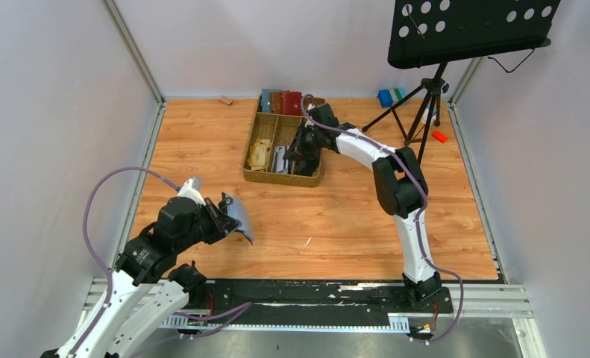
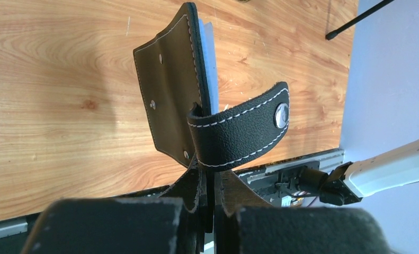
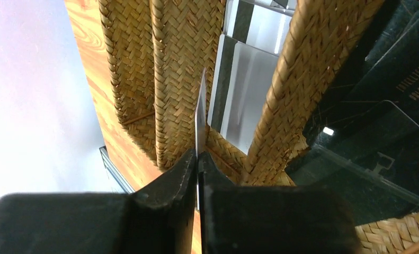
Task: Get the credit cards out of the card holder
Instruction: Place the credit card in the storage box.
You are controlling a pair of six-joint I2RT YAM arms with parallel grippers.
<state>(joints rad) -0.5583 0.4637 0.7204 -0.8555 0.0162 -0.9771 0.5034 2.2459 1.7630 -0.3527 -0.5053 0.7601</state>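
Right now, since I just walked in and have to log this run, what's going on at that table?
The left gripper is shut on the black card holder, holding it open and raised off the table on the left side. The right gripper is shut on one thin card, seen edge-on, over the woven basket at the far side. A few more cards lie in one of its compartments, so the emptying looks under way.

Four card holders point(image 2: 170, 95), one woven basket point(image 1: 280, 179), one music stand point(image 1: 463, 30), at least three credit cards point(image 3: 244, 100).
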